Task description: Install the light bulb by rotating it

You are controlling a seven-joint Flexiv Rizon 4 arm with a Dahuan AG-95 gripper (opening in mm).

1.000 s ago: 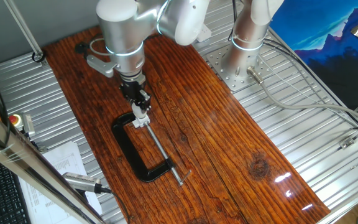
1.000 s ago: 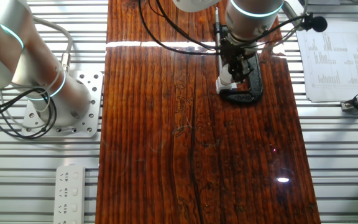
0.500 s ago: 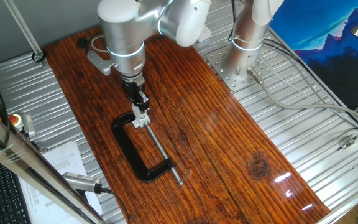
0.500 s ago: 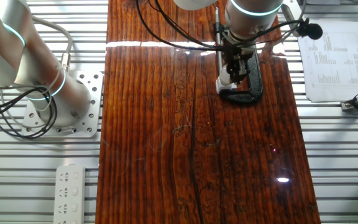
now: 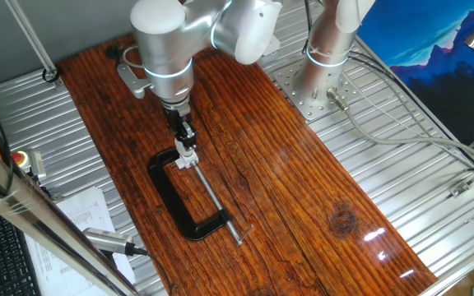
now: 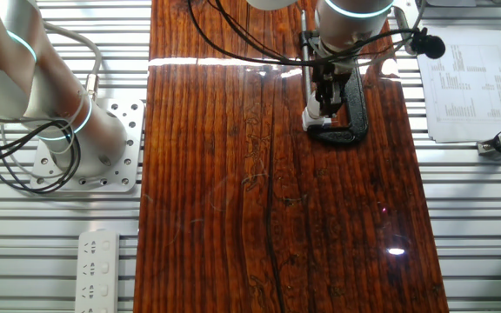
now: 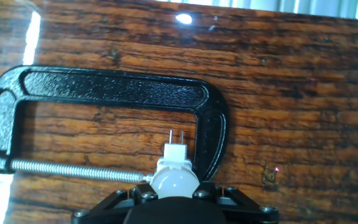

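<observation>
Bulb: the small white frosted light bulb (image 7: 174, 182) sits at the bottom centre of the hand view, dome toward the camera, seated in or on a small white socket block (image 7: 176, 154) with two thin metal prongs sticking out beyond it. How far the screw base is threaded in is hidden.

Gripper: the black two-finger gripper (image 5: 187, 145) points straight down over the bulb. In the hand view its finger bases sit close on either side of the dome, so the jaws look narrow and closed around the bulb, though actual pad contact is not visible.

Fixture: a black cast-iron C-clamp (image 7: 107, 87) lies flat on the dark reddish wooden board (image 5: 303, 181); its silvery threaded screw (image 7: 73, 169) runs up to the socket block, which sits between the screw tip and the clamp's jaw. Judged purpose: the clamp pins the socket so it cannot spin while the bulb is twisted.

Arm: the silver wrist (image 6: 350, 22) stands vertical above the clamp, probably to keep the rotation axis in line with the bulb's thread.

Stage (judgement): mid-screwing, with the bulb held at the socket.

Risk (judgement): a tilted grip could cross-thread the base or let the smooth dome slip.
</observation>
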